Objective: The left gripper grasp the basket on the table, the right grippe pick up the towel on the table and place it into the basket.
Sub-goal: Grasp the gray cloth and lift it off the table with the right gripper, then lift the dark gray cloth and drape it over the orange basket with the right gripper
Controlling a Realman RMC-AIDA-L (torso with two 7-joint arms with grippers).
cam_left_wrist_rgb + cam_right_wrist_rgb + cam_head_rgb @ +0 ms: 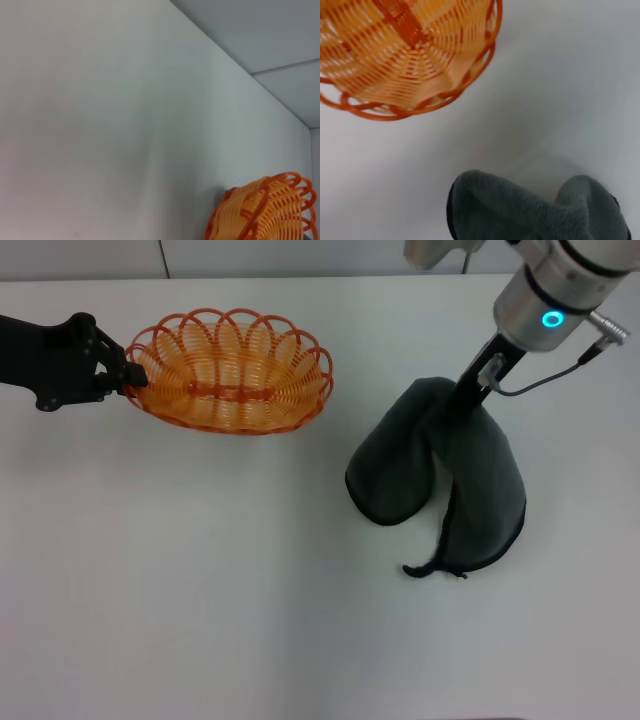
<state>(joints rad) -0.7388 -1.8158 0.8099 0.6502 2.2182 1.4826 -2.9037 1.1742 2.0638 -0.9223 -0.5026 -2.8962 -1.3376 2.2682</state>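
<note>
Left gripper (128,378) clamped on basket (232,370) rim; right grippe (468,398) pinching towel (440,475), no readable writing.

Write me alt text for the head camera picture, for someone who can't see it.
The right end effector pinches the top of a dark grey-green towel, which drapes in two lobes onto the white table. To the robot's left, the black left end effector grips the rim of an empty orange woven basket.

Black arm (45,355); silver, cyan-ringed arm (553,295)
</note>
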